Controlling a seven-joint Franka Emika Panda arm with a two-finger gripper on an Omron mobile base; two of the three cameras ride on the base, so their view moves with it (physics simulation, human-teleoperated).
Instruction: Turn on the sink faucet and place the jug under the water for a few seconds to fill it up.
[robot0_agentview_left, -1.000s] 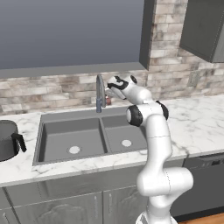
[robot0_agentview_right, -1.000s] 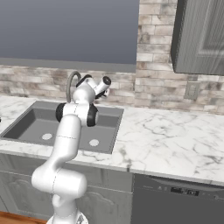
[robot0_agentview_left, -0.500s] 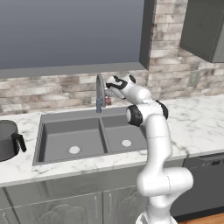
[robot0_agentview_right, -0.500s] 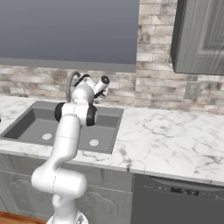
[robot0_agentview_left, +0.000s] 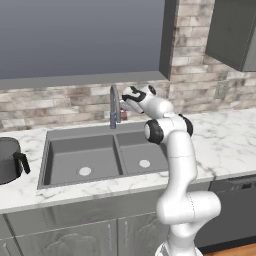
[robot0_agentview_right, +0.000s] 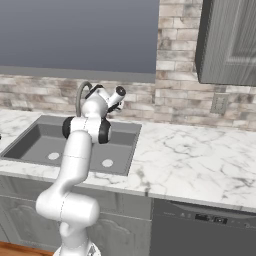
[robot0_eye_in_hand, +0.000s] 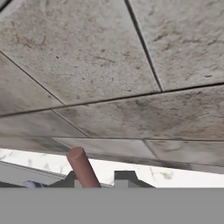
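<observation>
Now fingers apart — gripper (robot0_eye_in_hand: 99, 179) open at the reddish lever (robot0_eye_in_hand: 82, 166) of the sink faucet (robot0_agentview_left: 114, 106), no water running yet — jug (robot0_agentview_left: 8, 161) waiting on the counter left of the sink (robot0_agentview_left: 60, 131).

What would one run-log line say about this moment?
stage: working faucet lever | gripper: open at reddish lever | sink faucet: no water seen | jug: on counter left of sink
</observation>
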